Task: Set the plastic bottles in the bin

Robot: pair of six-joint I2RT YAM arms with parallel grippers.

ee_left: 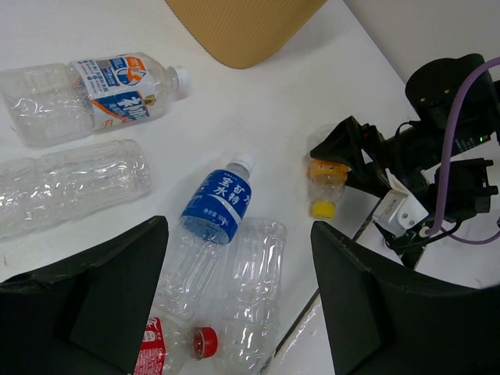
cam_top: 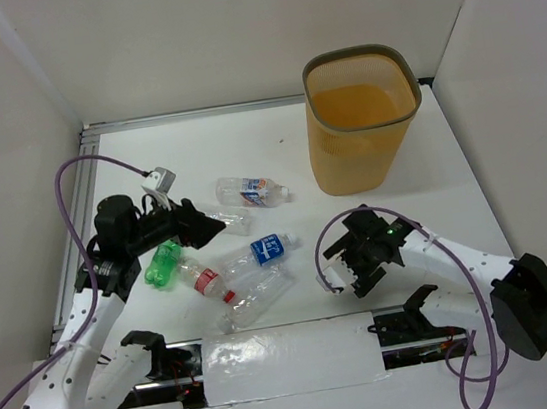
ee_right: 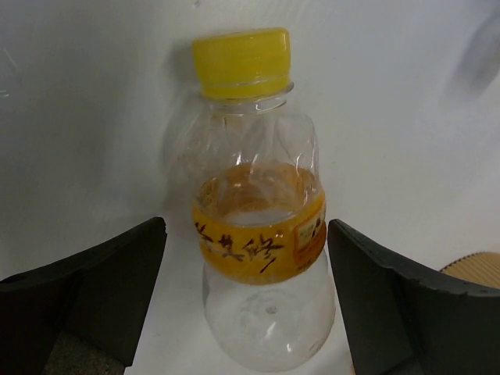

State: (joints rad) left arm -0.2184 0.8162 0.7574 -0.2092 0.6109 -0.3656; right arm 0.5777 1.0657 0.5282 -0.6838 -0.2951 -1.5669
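Left claw (cam_top: 214,228): spread, holding nothing, above the loose bottles.
Green bottle (cam_top: 164,266): lying on the tabletop (cam_top: 433,193), just beside a red-label bottle (cam_top: 202,277).
Clear bottle (cam_top: 256,298), blue-label bottle (cam_top: 263,251): lying side by side, mid-tabletop.
Blue-and-white-label bottle (cam_top: 250,192): lying further back.
Right claw (cam_top: 331,270): spread either side of an orange-label, yellow-capped bottle (ee_right: 250,242), gap on one side only.
Bin (cam_top: 361,117): upright, far right corner.
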